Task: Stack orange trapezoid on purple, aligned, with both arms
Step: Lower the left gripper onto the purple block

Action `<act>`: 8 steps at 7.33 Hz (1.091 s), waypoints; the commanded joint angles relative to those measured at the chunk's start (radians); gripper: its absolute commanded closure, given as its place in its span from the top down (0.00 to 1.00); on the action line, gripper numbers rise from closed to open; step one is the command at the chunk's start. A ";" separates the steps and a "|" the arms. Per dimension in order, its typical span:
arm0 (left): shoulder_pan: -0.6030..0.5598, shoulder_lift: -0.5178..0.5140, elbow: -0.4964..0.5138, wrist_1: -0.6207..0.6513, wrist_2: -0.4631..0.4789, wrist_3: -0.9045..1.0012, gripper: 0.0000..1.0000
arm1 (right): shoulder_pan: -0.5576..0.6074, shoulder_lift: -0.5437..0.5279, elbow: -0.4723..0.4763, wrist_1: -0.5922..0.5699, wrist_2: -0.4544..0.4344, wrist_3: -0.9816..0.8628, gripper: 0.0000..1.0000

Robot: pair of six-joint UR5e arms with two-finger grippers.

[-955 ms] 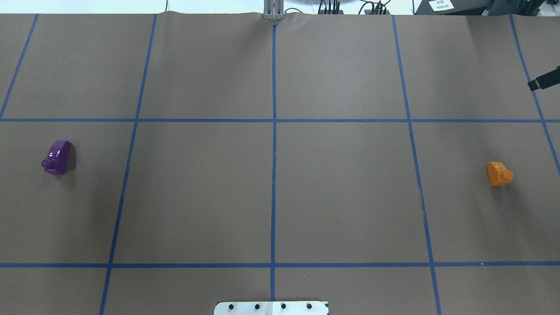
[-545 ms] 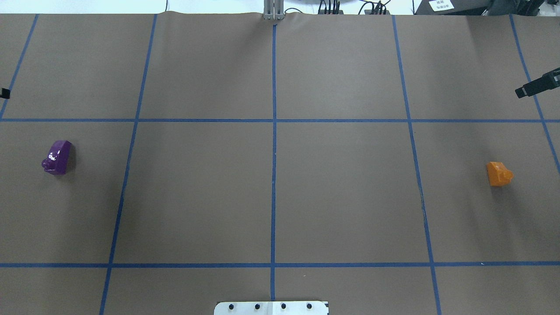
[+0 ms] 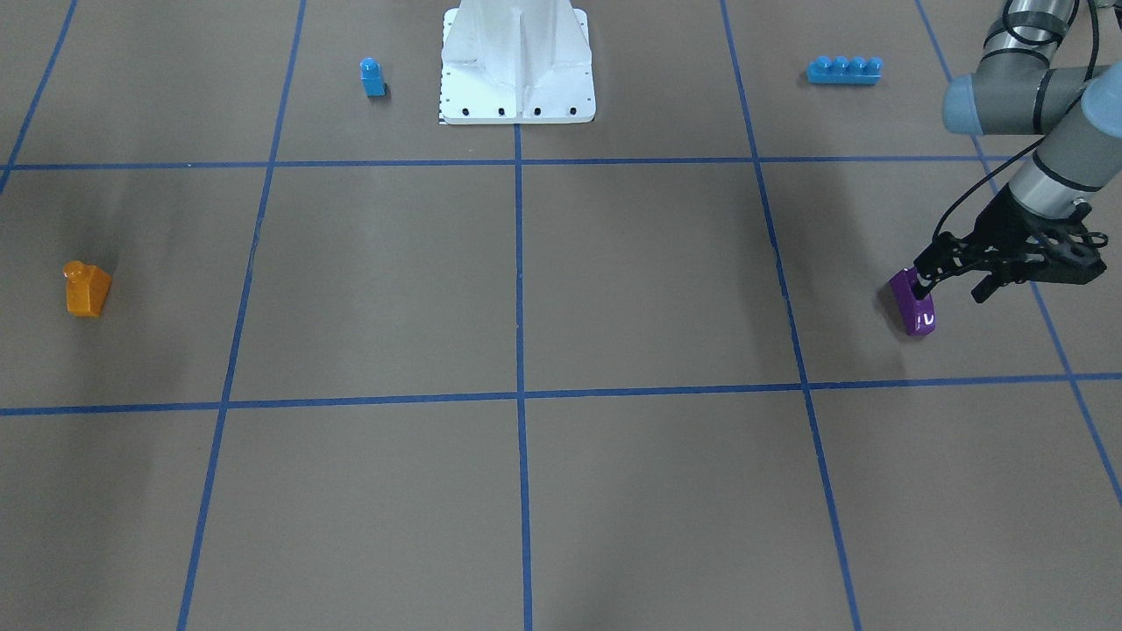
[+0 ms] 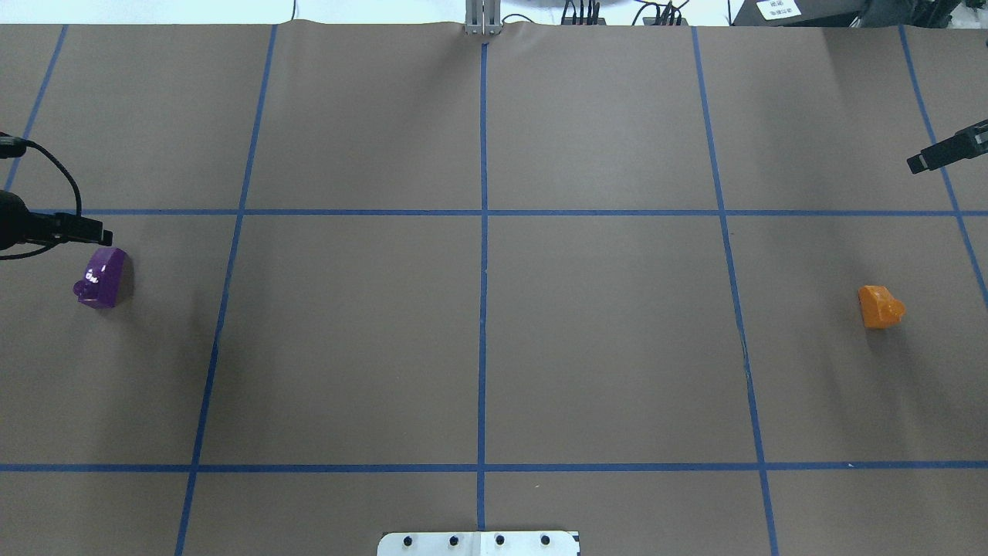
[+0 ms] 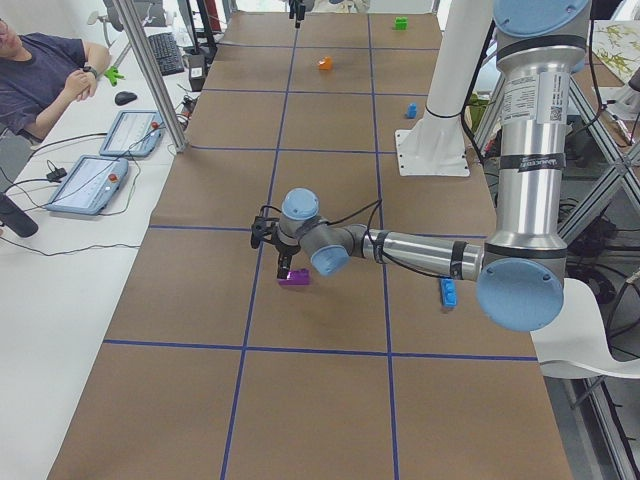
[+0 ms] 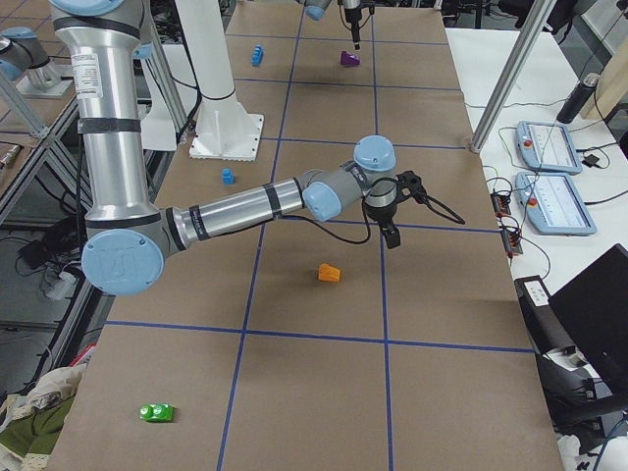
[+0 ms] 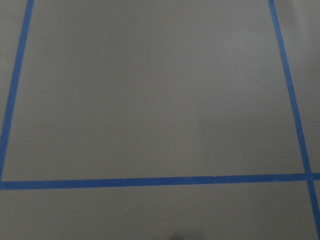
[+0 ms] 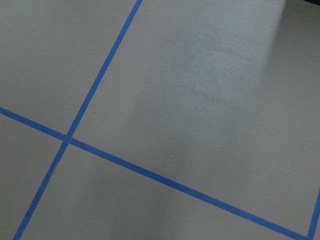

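The left claw [image 3: 948,284] is open, with its two black fingers apart. It hangs tilted just over the purple block [image 3: 913,308]. One finger tip is above the block's top, but it is not clear if it touches. Seen from overhead, the claw is at 12 o'clock of the block, which lies on the bench [image 4: 478,347] far out at 9 o'clock. Behind the claw, the left arm [image 3: 1047,166] bends at the wrist and runs long and low over the bench.

The right claw [image 4: 928,157] is open too, with its two fingers apart. It is up in the air at 1 o'clock of the orange block [image 4: 878,306], well apart from it. The orange block lies on the bench at 3 o'clock. The right arm [image 6: 245,208] reaches out long and low, and its claw points down.
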 commanded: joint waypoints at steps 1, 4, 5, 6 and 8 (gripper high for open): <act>0.077 0.024 0.003 0.000 0.066 -0.004 1.00 | 0.000 0.000 -0.001 0.000 -0.001 0.000 1.00; 0.108 0.040 0.014 0.001 0.097 0.002 0.94 | -0.005 0.000 -0.002 0.000 -0.001 0.000 1.00; 0.111 0.040 0.015 0.003 0.097 0.002 0.75 | -0.006 0.000 -0.002 0.000 -0.001 0.000 1.00; 0.116 0.040 0.021 0.007 0.097 0.002 0.60 | -0.006 0.000 -0.002 0.000 -0.001 0.000 1.00; 0.116 0.043 0.023 0.009 0.097 0.005 0.54 | -0.009 0.000 -0.002 0.000 -0.001 0.000 1.00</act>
